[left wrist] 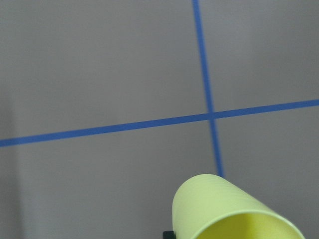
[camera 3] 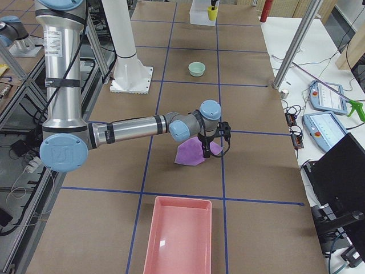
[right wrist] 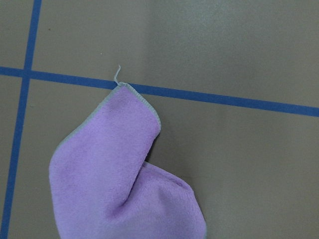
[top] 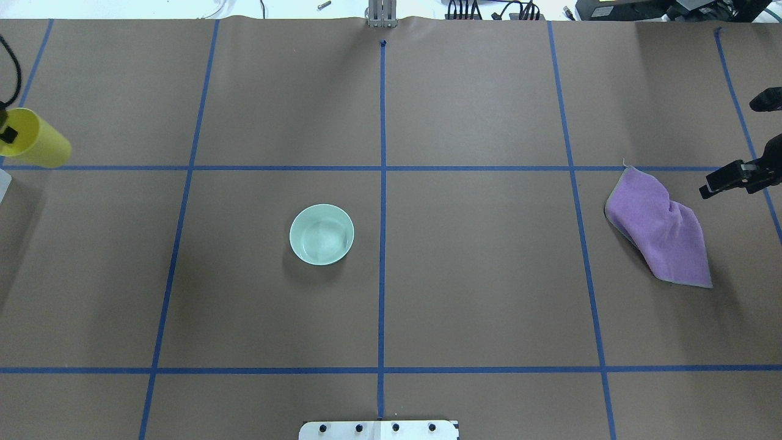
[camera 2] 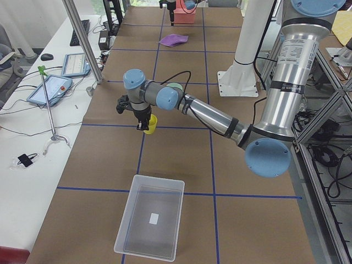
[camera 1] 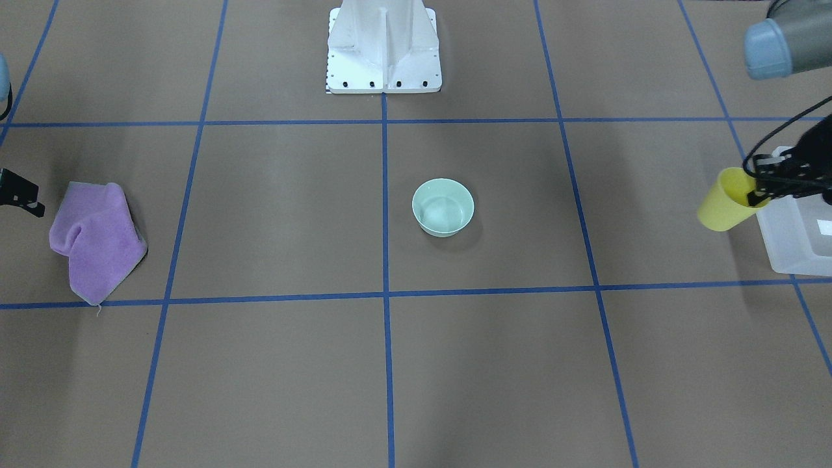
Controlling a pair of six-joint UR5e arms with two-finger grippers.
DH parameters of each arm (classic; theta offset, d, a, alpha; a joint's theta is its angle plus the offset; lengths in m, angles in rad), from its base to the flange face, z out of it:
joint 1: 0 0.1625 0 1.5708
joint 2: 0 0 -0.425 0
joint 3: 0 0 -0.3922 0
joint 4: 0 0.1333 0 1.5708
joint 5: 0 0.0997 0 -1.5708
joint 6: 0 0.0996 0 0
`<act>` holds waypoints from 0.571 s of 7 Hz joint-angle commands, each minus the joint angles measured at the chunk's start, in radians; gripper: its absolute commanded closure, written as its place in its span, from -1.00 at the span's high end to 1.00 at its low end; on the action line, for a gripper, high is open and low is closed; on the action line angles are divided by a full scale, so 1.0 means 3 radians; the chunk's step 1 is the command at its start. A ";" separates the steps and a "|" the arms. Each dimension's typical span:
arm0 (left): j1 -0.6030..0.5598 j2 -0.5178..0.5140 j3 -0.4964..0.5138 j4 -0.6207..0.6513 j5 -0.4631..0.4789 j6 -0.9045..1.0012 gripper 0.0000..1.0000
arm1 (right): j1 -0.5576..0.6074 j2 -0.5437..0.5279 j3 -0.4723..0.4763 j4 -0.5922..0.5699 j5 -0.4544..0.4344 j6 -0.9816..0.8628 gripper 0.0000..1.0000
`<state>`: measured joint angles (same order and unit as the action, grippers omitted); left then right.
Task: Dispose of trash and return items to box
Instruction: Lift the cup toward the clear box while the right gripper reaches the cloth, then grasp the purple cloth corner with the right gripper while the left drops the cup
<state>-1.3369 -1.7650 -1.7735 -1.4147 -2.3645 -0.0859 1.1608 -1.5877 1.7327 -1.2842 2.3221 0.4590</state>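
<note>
My left gripper (camera 1: 773, 185) is shut on the rim of the small yellow cup (camera 1: 728, 201) and holds it tilted above the table. The cup also shows in the overhead view (top: 38, 146) and in the left wrist view (left wrist: 232, 211). The translucent white box (camera 2: 151, 220) stands empty on the table, and the cup hangs short of its far end, not over it. The mint-green bowl (top: 321, 234) sits upright near the table's middle. My right gripper (top: 730, 178) is open and empty, just above the far edge of a purple cloth (top: 663, 226).
The purple cloth (right wrist: 124, 174) lies crumpled on the robot's right side of the table. A pink tray (camera 3: 178, 237) stands empty at that end of the table. The white robot base (camera 1: 383, 49) stands at the table's middle edge.
</note>
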 commanded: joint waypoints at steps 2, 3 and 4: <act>-0.0706 -0.0175 0.1015 0.0073 -0.0003 0.1449 -1.00 | -0.0177 0.0010 0.0012 0.0037 -0.0050 0.0208 1.00; -0.0845 -0.0328 0.1454 0.0068 -0.0013 0.1791 -1.00 | -0.0198 0.0021 0.0012 0.0037 -0.0055 0.0249 1.00; -0.0866 -0.0390 0.1812 -0.0024 -0.0023 0.1941 -1.00 | -0.0218 0.0021 0.0007 0.0037 -0.0060 0.0255 1.00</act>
<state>-1.5694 -1.8485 -1.3695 -1.4004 -2.3683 0.4120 1.1048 -1.5829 1.7354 -1.2737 2.3061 0.5263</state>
